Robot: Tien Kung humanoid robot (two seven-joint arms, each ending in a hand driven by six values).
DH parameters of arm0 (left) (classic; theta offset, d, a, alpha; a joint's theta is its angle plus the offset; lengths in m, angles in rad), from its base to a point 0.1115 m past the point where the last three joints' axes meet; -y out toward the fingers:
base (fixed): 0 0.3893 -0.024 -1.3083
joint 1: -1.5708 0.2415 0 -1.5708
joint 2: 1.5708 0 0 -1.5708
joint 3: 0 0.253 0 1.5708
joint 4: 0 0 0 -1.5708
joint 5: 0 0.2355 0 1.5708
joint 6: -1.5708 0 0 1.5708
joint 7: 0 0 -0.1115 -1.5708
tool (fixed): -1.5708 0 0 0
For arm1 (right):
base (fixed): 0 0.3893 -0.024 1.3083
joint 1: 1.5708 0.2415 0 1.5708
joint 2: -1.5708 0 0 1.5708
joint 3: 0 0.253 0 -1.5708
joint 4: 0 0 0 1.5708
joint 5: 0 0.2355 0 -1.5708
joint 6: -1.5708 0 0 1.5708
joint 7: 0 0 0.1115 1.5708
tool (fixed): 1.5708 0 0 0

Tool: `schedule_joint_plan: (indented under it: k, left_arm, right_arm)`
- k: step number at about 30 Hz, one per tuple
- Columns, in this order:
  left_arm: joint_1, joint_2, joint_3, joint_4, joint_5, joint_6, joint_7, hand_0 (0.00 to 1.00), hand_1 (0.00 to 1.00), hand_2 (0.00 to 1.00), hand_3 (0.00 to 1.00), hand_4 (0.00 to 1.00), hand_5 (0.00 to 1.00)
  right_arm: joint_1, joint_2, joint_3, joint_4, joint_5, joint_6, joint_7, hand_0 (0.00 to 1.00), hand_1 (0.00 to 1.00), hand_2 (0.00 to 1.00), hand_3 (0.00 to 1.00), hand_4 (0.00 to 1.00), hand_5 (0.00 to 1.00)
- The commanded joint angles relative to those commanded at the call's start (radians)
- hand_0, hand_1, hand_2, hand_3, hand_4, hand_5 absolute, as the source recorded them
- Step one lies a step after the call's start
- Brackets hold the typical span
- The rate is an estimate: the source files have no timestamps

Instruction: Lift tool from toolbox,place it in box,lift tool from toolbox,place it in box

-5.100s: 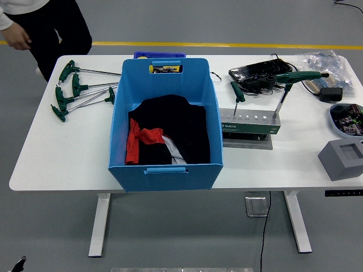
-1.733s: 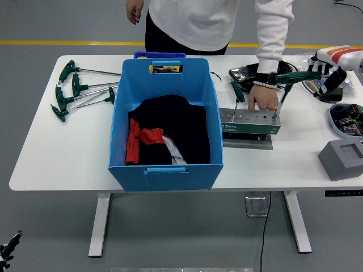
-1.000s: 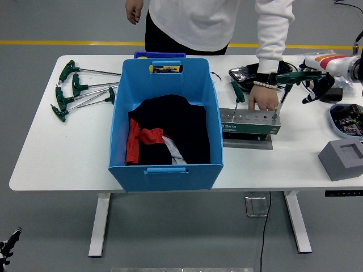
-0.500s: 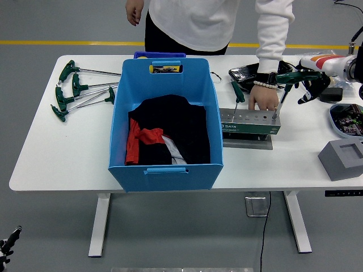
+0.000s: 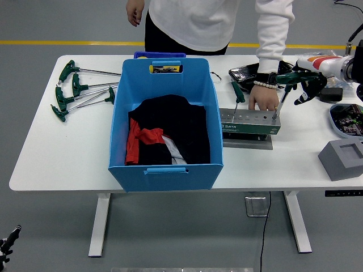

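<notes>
Reaching in from the right, the right robot hand (image 5: 307, 85) is at the green handle of a long tool (image 5: 286, 85) that stands in the tool stand (image 5: 249, 123). Its dark fingers (image 5: 302, 95) curl around the end of that handle, but it is too small to tell if they grip it or only touch it. The tool leans a little, with its thin metal tip stuck in a hole at the stand's right end, so the handle sticks up where a hand can get it.

A second, shorter tool (image 5: 236, 93) stands in a hole at the stand's left end. It is likely the other one to lift.

A person stands behind the stand, on the far side of the counter (image 5: 68, 147). The person's hand (image 5: 263, 101) presses down on the top of the stand, just left of the long tool. That is probably to stop the stand from tipping or lifting when the tool is pulled out.

The big blue box (image 5: 165, 122) sits right beside the stand, on its left, with dark and red cloth inside. No tool can be seen in it, so the task looks like it is at its first lift. More green tools (image 5: 76, 90) lie far left of the box. The left robot hand can be seen at the bottom left corner of the view.
</notes>
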State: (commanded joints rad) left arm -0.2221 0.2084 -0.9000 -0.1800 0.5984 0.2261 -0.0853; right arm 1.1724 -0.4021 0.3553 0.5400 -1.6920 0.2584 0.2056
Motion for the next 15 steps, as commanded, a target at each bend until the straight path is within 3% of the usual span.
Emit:
schedule_joint_plan:
  k: [15]
  left_arm:
    - [-0.001, 0.003, -0.001, 0.0, 0.006, 0.0, 0.003, 0.884, 0.901, 0.903, 0.748, 0.7, 0.774]
  right_arm:
    - [0.001, 0.009, 0.0, -0.003, 0.0, 0.014, 0.0, 0.359, 0.231, 0.264, 0.276, 0.998, 0.21]
